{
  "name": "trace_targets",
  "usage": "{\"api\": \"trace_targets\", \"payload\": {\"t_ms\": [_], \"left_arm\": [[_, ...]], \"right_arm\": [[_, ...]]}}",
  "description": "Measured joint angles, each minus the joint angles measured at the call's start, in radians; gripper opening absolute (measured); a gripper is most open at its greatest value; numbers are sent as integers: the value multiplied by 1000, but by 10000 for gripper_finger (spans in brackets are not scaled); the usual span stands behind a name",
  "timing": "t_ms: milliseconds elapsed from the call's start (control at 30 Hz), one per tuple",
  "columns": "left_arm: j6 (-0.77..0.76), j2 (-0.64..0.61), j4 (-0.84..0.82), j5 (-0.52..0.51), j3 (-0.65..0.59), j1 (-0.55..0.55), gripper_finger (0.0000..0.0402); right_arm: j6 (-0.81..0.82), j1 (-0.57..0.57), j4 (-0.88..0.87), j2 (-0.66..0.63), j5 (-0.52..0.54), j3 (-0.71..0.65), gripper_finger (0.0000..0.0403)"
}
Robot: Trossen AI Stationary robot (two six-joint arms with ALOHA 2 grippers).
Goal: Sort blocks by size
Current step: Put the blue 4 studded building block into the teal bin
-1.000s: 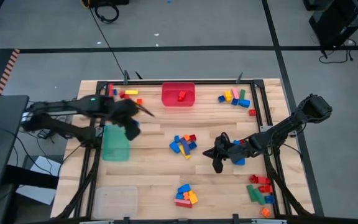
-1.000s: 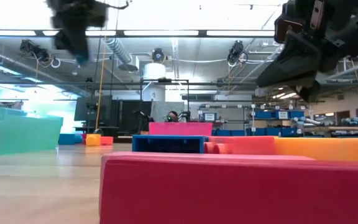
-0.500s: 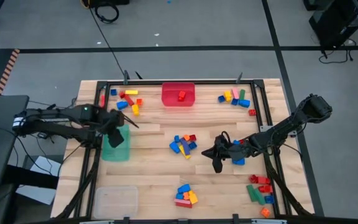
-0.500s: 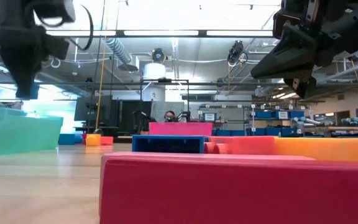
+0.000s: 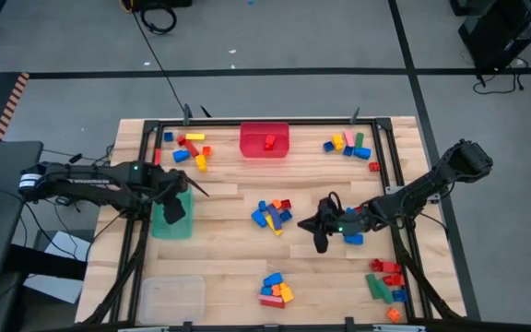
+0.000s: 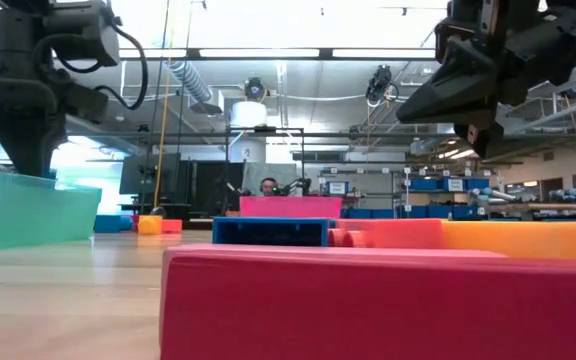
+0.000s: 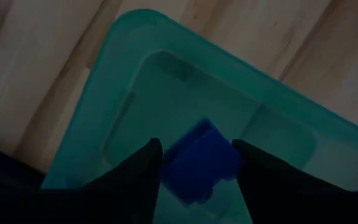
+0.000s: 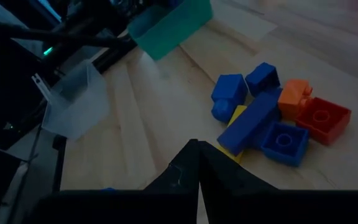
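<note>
Over the green bin [image 7: 104, 93], a blue block [image 7: 199, 162] sits between the left jaws.

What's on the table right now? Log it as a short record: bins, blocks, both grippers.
left gripper: over the green bin, a blue block at its tip
right gripper: shut, empty, beside the centre pile
red bin: holds one red block
clear bin: no blocks visible inside
loose blocks: the centre pile plus four more piles, at far left, far right, near centre and near right
</note>
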Motion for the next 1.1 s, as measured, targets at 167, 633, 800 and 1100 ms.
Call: {"api": "trace_targets", "payload": {"t_ms": [167, 633, 800, 1100], "left_arm": [[-8, 0, 10, 0, 0, 0, 238], [-38, 0, -20, -10, 101, 0, 276], [-72, 0, 16, -69, 218, 0, 271], [-4, 13, 251, -82, 261, -1, 270]], "right_arm": [[0, -18, 18, 0, 1, 0, 16], [0, -23, 23, 0, -10, 0, 18], [-8, -23, 23, 0, -10, 0, 14], [-8, -23, 23, 0, -13, 0, 26]]}}
